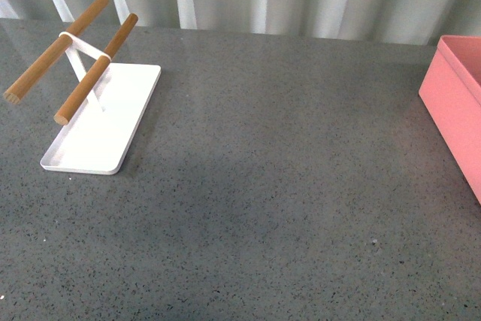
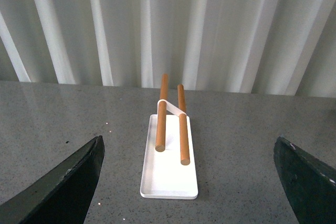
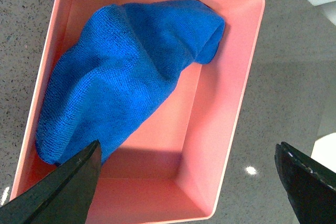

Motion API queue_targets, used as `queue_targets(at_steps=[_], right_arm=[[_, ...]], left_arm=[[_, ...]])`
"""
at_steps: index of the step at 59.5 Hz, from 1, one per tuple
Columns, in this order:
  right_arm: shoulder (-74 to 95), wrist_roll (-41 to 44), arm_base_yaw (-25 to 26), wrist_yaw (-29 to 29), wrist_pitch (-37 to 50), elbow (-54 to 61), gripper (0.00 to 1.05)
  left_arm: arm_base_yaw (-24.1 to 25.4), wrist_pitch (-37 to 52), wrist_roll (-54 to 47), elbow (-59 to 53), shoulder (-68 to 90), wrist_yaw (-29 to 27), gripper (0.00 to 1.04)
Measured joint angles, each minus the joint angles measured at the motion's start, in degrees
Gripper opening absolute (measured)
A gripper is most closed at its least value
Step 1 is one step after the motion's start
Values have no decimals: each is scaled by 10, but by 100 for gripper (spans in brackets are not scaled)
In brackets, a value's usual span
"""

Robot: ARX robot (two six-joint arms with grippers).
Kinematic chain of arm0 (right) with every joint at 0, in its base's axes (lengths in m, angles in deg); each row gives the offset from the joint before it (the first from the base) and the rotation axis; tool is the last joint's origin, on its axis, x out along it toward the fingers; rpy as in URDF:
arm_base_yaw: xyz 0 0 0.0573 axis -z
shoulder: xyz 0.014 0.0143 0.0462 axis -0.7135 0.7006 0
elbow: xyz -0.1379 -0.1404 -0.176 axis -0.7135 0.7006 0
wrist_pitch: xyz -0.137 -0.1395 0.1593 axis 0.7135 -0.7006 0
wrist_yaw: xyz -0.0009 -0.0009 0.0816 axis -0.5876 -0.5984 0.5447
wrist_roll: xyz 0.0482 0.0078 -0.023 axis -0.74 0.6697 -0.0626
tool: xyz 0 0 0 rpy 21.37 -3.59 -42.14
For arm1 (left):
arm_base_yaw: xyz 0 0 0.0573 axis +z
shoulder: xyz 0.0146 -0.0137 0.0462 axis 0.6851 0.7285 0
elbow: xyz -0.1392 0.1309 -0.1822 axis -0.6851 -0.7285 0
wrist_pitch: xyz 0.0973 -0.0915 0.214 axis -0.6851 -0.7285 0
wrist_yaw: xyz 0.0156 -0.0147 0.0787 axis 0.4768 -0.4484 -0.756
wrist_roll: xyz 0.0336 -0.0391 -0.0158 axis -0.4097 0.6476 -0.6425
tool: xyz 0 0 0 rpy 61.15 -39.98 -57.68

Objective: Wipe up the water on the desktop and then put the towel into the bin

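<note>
Front view, at 9 to 10 o'clock: flat white tray (image 1: pixel 101 122) on the desktop (image 1: pixel 278 186), w/ two wooden rods (image 1: pixel 94 69) on a white stand, tilted up toward far left. Centre of desktop: dark grey, speckled, slightly glossy, w/ soft shadow near middle. At 3 o'clock: pink bin (image 1: pixel 455 103), cut by pic edge, only one wall and rim seen. No arm seen in front view.

Left wrist view: left gripper (image 2: pixel 189 182) w/ two dark fingers (image 2: pixel 63 182) wide apart, at 7 and 5 o'clock, nothing between them, above desktop (image 2: pixel 252 145). Same white tray (image 2: pixel 169 174) at 6 o'clock betw. the fingers, further off, not touched; rods (image 2: pixel 161 124) side by side, pointing away to the ribbed white wall (image 2: pixel 168 24) at 12 o'clock.

Right wrist view: right gripper (image 3: pixel 189 187) also w/ fingers (image 3: pixel 68 187) spread apart, holding nothing, above the bin (image 3: pixel 231 103). Blue towel (image 3: pixel 121 72) lying inside bin, crumpled, from 8 o'clock to 1 o'clock, against one long wall; other side of bin floor bare. Towel not touched by fingers, as far as can be seen. Desktop (image 3: pixel 273 114) around bin, w/ small bright glint at 4 o'clock.
</note>
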Motion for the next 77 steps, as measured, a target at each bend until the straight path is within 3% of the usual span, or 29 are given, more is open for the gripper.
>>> queue_targets(at_steps=[4, 7, 8, 12, 19, 32, 52, 72, 77], right_arm=[[-33, -84, 7, 136, 228, 104, 85], [-54, -143, 7, 186, 362, 175, 77], [-65, -174, 5, 201, 443, 217, 73], [-95, -236, -3, 210, 644, 313, 61], [-151, -278, -16, 203, 781, 399, 40], [-222, -295, -35, 184, 806, 507, 3], [-345, -298, -83, 138, 790, 611, 3], [-471, -299, -84, 136, 721, 668, 3], [-477, -299, -84, 136, 744, 687, 3]], left_arm=[[0, 0, 0, 0, 0, 0, 98], [0, 0, 0, 0, 0, -1, 98], [0, 0, 0, 0, 0, -1, 98], [0, 0, 0, 0, 0, 0, 98], [0, 0, 0, 0, 0, 0, 98], [0, 0, 0, 0, 0, 0, 98], [0, 0, 0, 0, 0, 0, 98], [0, 0, 0, 0, 0, 0, 98], [0, 0, 0, 0, 0, 0, 98]])
